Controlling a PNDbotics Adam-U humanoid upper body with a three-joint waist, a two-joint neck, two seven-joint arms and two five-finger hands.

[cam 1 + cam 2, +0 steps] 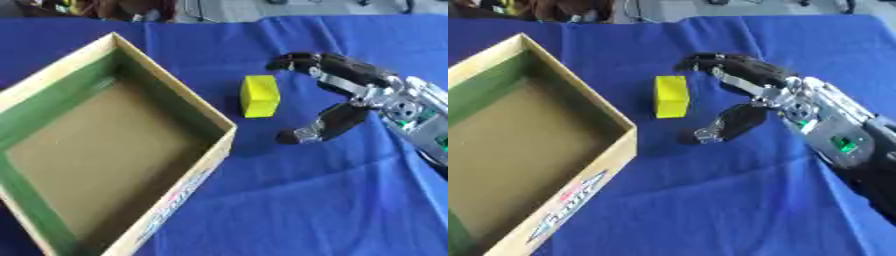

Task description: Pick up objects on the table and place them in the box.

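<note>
A yellow block (pixel 260 96) stands on the blue cloth just right of the box's right corner. My right hand (pixel 350 92) comes in from the right and is open. Its fingers (pixel 306 62) arch behind and to the right of the block, and its thumb (pixel 324 127) reaches forward below the block. The block lies at the mouth of the gap between them, and nothing touches it. The open cardboard box (pixel 179 97) with green inner walls and a brown floor fills the left side; nothing lies inside it. My left hand shows in neither view.
Blue cloth (pixel 297 210) covers the table. The box's near side wall carries a printed label (pixel 570 202). Dark clutter (pixel 96 7) lies beyond the table's far edge at upper left.
</note>
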